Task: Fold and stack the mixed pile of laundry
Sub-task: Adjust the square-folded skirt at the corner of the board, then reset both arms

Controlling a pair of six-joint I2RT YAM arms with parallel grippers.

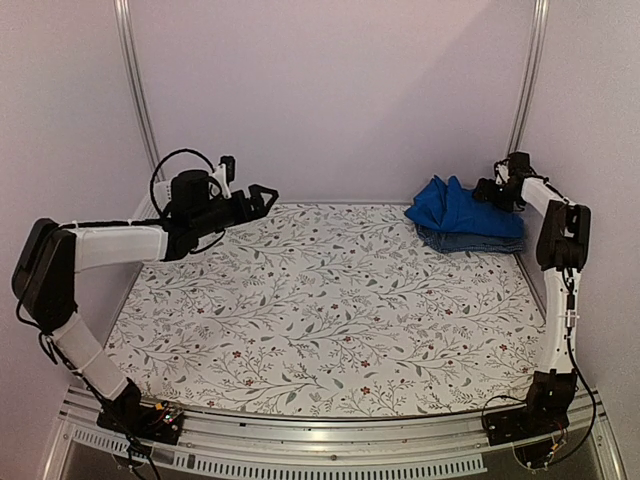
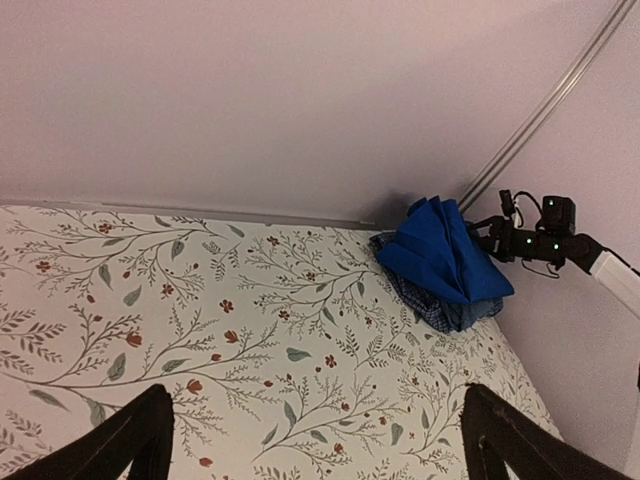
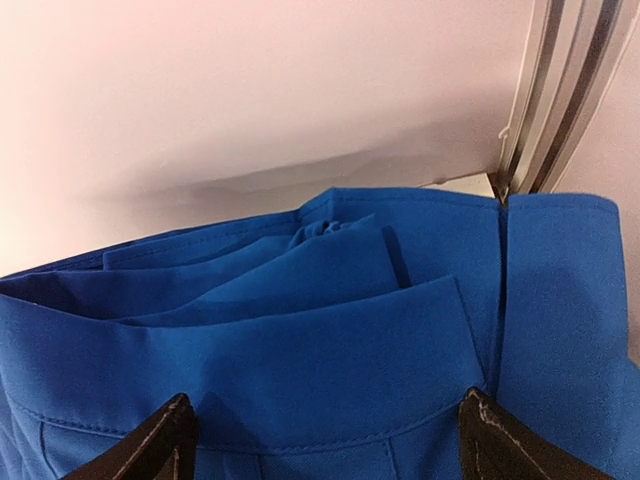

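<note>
The royal-blue garment (image 1: 455,207) lies just ahead of the wide-open right hand (image 1: 483,193); the left hand (image 1: 266,195), equally wide, hangs well apart across the tabletop (image 1: 320,300).

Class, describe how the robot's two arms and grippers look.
The left arm and right arm are white tubular links with black joints and looping black cables. The left gripper and right gripper are black with tapering, pointed fingers.
</note>
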